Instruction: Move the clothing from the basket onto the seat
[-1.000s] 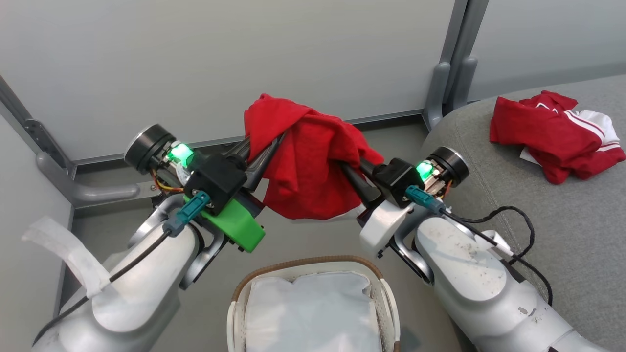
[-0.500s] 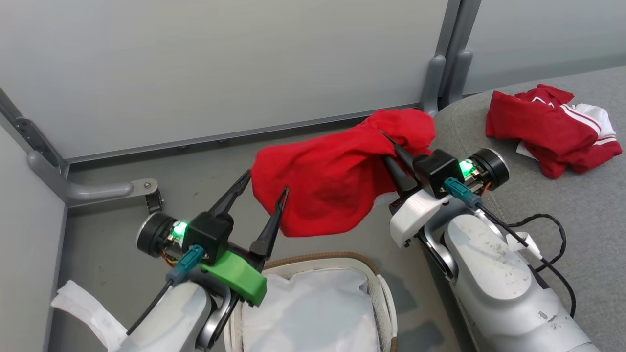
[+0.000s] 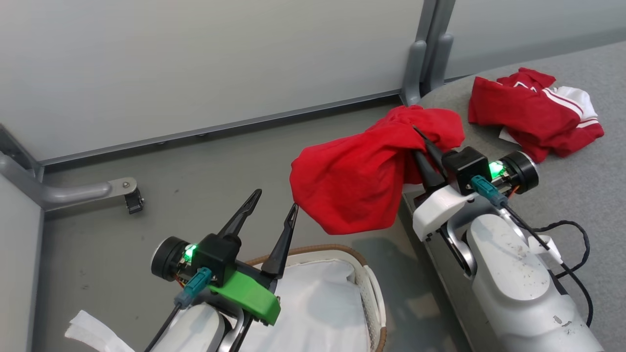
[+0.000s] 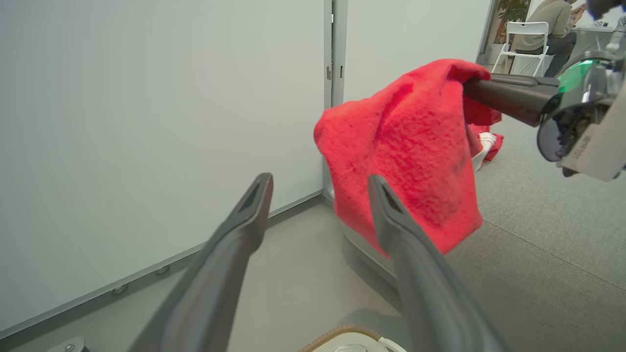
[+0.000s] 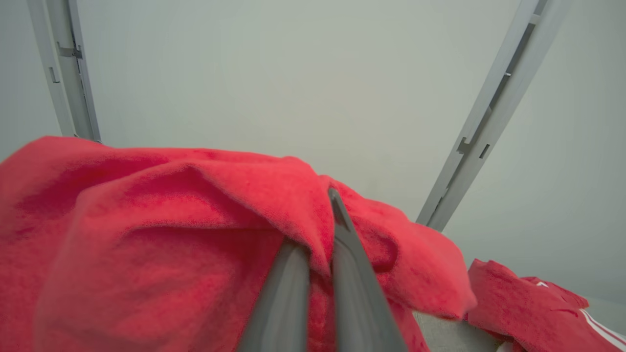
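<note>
In the head view the basket (image 3: pixel 364 274) sits at 6 o'clock, cut off by the lower edge. Inside it lies its white fabric liner (image 3: pixel 313 303), rumpled, with no red cloth on the part that shows. The left gripper (image 3: pixel 275 200) hangs over the basket's 10 o'clock rim, its two dark fingers spread wide with nothing between them, pointing toward 1 o'clock. The plain red garment (image 3: pixel 352 181) is in the air at the centre of the view, clear of the basket and above the grey floor (image 3: pixel 195 166). It is bunched and drooping from the right gripper (image 3: pixel 424 151), whose fingers are pressed together on a fold of it. The right wrist view shows the cloth wrapped over and between those fingers. The seat (image 3: pixel 577 195) fills the 3 o'clock side. The striped garment (image 3: pixel 528 117) lies crumpled on it at 2 o'clock, apart from the hanging one, white trim turned toward 3 o'clock
</note>
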Controlling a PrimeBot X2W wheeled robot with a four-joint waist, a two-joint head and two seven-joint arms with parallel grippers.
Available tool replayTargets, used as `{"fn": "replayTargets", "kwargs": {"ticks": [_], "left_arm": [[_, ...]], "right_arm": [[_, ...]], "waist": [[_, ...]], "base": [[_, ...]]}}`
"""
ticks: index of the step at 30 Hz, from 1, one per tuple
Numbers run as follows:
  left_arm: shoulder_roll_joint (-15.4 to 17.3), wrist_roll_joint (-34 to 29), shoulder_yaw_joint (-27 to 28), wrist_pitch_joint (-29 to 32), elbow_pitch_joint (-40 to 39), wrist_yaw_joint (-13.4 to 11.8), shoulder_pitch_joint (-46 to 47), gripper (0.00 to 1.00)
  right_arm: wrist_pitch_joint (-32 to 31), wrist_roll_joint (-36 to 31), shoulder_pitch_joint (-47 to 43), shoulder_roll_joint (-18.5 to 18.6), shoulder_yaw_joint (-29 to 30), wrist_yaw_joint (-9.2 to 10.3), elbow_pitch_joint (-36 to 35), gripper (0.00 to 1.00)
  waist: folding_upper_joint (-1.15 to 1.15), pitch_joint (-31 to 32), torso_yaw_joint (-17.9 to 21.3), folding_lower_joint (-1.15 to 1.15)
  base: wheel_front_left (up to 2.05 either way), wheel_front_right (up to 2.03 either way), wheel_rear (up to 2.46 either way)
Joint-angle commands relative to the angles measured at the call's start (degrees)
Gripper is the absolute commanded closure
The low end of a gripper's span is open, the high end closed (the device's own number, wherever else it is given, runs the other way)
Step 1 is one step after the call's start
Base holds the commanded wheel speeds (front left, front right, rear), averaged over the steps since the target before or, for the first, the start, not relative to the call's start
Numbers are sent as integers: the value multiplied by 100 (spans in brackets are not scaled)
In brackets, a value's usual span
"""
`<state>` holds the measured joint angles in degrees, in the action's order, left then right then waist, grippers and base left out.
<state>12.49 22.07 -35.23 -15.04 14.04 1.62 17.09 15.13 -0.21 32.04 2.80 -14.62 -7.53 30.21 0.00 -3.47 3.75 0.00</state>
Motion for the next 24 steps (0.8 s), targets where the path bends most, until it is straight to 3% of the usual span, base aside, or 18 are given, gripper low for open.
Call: {"fn": "replayTargets", "kwargs": {"ticks": [1, 16, 24], "left_arm": [[-38, -64, 63, -19, -25, 48, -68, 0], [-233, -768, 407, -13, 5, 379, 284, 0], [-237, -997, 348, -13, 143, 474, 515, 0]], "right_arm": [[3, -81, -62, 34, 89, 8, -51, 100], [3, -335, -145, 35, 971, 8, -515, 100], [3, -262, -185, 7, 1159, 8, -667, 100]], "waist": [[0, -209, 243, 0], [0, -1319, 1779, 0], [0, -1715, 2088, 0]], "base": [[0, 0, 0], [0, 0, 0], [0, 0, 0]]}}
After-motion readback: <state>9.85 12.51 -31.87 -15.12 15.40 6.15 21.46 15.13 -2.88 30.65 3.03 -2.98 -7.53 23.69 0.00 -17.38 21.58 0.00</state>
